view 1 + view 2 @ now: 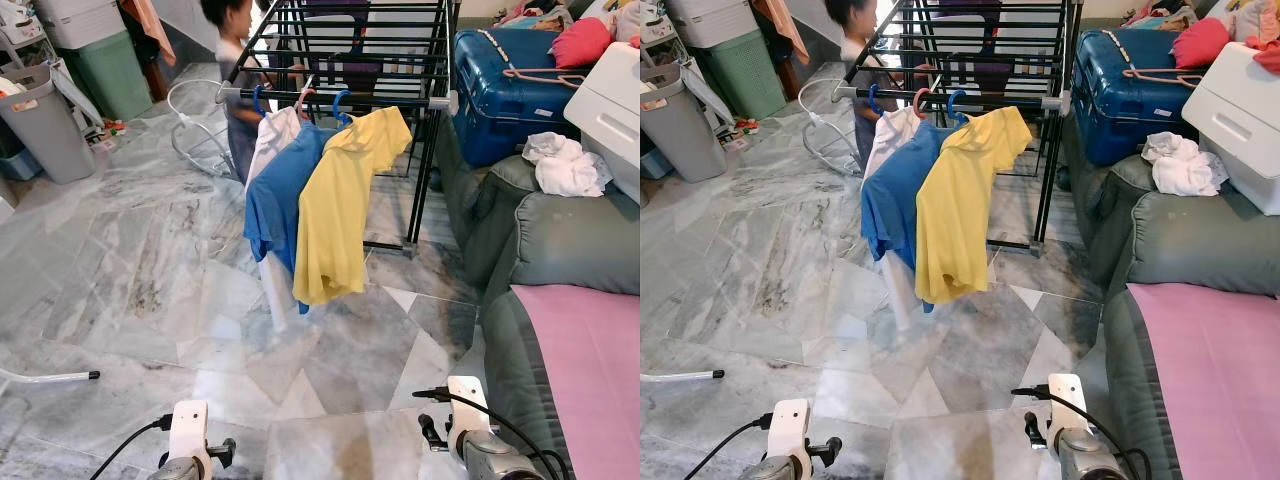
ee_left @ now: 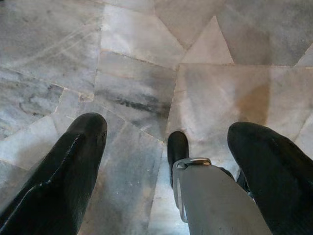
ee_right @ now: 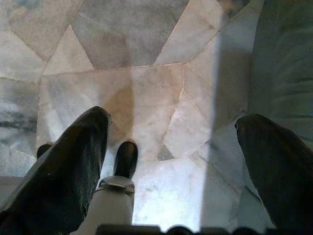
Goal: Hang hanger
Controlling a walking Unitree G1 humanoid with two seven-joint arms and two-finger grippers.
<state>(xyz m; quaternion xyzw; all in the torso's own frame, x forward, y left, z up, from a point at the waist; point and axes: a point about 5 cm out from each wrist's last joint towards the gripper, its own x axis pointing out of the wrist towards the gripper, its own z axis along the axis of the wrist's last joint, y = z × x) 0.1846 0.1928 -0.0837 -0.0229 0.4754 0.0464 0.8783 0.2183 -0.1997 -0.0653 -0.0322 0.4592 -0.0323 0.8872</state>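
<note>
Left gripper (image 2: 166,147) and right gripper (image 3: 171,147) hanging low over marble floor (image 1: 150,260), my jaws gaping wide, gripping nothing. Pink hanger (image 1: 545,75) lying on blue suitcase (image 1: 500,100), beside drying rack (image 1: 340,97). Person (image 1: 235,80) standing behind rack: risking collision while approaching, snagging yellow shirt (image 1: 340,200).

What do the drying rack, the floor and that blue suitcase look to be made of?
The drying rack looks like thin metal tubing painted black, with lighter grey end fittings on the front rail; the paint hides what metal it is. The floor looks like polished grey-white marble or a marble-look tile, veined and faintly reflective. The blue suitcase seems to be hard glossy plastic, judging by its shine and ribbed shell.
</note>
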